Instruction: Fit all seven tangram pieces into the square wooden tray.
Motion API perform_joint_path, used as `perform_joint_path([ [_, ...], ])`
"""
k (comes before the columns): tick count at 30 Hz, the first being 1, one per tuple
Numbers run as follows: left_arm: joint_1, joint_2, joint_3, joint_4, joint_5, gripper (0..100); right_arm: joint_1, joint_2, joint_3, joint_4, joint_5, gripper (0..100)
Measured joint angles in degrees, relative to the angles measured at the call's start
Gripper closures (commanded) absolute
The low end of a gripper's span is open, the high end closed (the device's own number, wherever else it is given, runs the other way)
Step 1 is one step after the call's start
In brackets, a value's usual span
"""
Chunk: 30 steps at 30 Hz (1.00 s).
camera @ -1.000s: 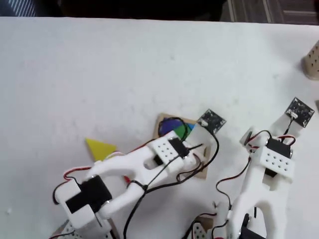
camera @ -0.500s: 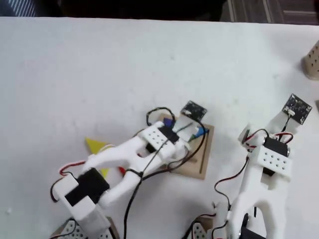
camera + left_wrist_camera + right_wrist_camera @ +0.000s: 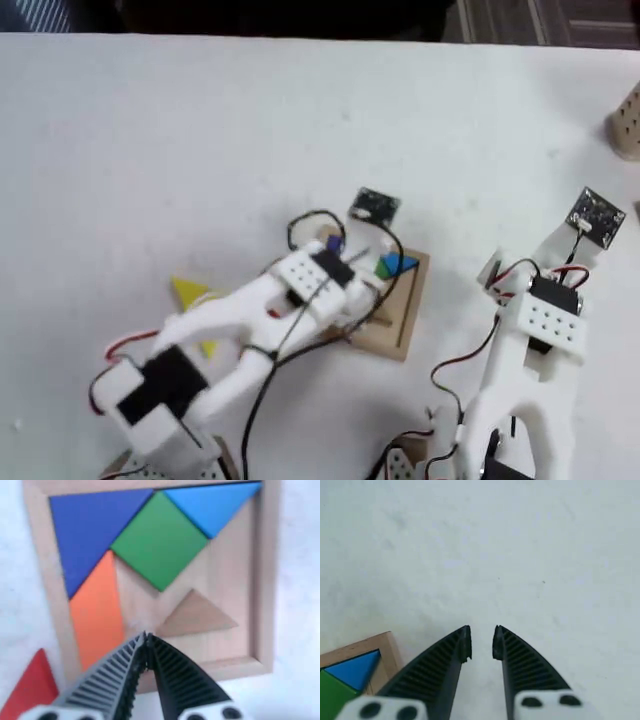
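Left wrist view: square wooden tray (image 3: 265,580) directly under left gripper (image 3: 146,640), claw pressed together on nothing, tip over the tray's bare floor close to one rim. Five pieces inside: dark blue triangle (image 3: 87,530) wedged square into a corner; green square (image 3: 159,540) against its long side; light blue triangle (image 3: 210,505) filling the next corner along the same rim; orange piece (image 3: 95,615) flush along the adjoining rim, touching the dark blue one. Packed hard to the rims, presumably so each locks the next. Tan triangle (image 3: 197,617) loose on the floor near the green square, against no rim, likely not yet seated; shut claw perhaps meant as a pushing tip rather than a pincer. Red piece (image 3: 32,690) on the tabletop (image 3: 200,130) just outside the rim on the orange side. High view: tray midway across, toward the near edge; yellow triangle (image 3: 192,293) well apart toward the left edge, partly under the left arm. Right wrist view: right gripper (image 3: 481,642) slightly spread, empty, over bare tabletop just off the light blue corner, probably parked clear to leave room.
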<state>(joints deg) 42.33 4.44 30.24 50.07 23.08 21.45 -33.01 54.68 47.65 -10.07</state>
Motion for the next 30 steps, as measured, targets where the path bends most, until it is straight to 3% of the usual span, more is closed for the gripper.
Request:
perform_joint_path([
  [4,5.0,-8.0,8.4,-6.5,-5.9,98,0.0,0.0,0.0,0.0,0.0,91.6],
  [9,7.4,-9.7,10.5,-10.2,-7.6,98,-0.2,0.0,0.0,0.0,0.0,91.7],
  [19,10.0,7.9,-5.2,-10.6,-8.0,98,-1.5,0.0,0.0,0.0,0.0,91.8],
  [30,10.5,9.3,-7.7,-11.8,-8.0,98,-3.4,0.0,0.0,-1.1,0.0,91.8],
])
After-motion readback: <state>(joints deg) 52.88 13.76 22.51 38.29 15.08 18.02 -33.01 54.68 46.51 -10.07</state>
